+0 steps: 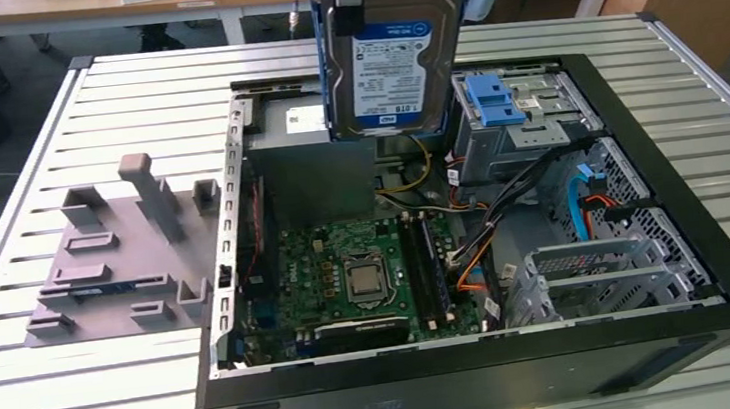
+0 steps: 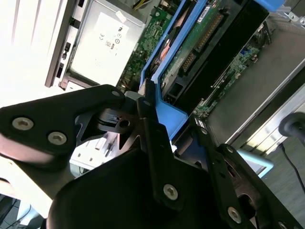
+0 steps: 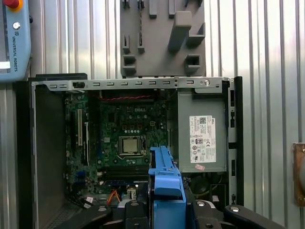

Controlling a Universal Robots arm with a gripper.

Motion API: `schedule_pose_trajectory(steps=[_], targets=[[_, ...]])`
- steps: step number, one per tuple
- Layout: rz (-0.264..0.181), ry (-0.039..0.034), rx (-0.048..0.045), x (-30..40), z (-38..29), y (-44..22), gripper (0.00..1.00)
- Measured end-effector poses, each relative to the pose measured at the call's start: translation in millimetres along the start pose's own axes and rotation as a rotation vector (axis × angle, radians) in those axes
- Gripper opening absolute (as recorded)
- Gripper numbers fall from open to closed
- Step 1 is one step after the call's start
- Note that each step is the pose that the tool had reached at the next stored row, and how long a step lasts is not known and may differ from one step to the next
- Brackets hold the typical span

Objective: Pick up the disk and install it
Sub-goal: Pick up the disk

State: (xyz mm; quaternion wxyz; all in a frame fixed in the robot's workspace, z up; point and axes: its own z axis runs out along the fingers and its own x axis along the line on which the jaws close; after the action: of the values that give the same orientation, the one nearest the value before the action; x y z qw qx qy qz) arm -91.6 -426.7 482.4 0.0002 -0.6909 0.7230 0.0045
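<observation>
The gripper [image 2: 171, 125] is clamped on the disk [image 1: 394, 61], its jaws pressing the blue carrier frame [image 3: 164, 179] from both sides at one short end. The disk hangs below the grasp with its long axis upright, and its labelled face is turned toward the exterior camera. It is clear of everything beneath it.

The relation that matters is disk to drive cage [image 1: 518, 119]. The disk sits higher than the cage and just to the exterior view's left of it, near the blue latch piece [image 1: 496, 101] on the cage's top but not touching it. Its lower end appears to be over the power-supply box [image 1: 315, 174], which lies on the same side of the cage. By this judgement the disk is picked up and not yet seated, and it stands upright rather than in line with the cage's bay.

The wrist points straight down, so the first wrist view looks onto the open computer case [image 1: 489, 373] and its motherboard [image 3: 126, 138], farther from the cage. The grey fixture [image 1: 116, 259] lies well apart on the table [image 1: 63, 404], outside the case.
</observation>
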Motion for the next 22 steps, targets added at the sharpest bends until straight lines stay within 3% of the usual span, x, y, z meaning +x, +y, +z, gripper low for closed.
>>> schedule_pose_trajectory(steps=[7,17,22], targets=[[0.0,0.0,0.0001,3.1,-0.1,-7.5,0.36],[0.002,0.0,0.0001,18.8,-0.2,-10.8,0.36],[0.003,-0.0002,0.0001,21.7,-0.2,-17.9,0.36]])
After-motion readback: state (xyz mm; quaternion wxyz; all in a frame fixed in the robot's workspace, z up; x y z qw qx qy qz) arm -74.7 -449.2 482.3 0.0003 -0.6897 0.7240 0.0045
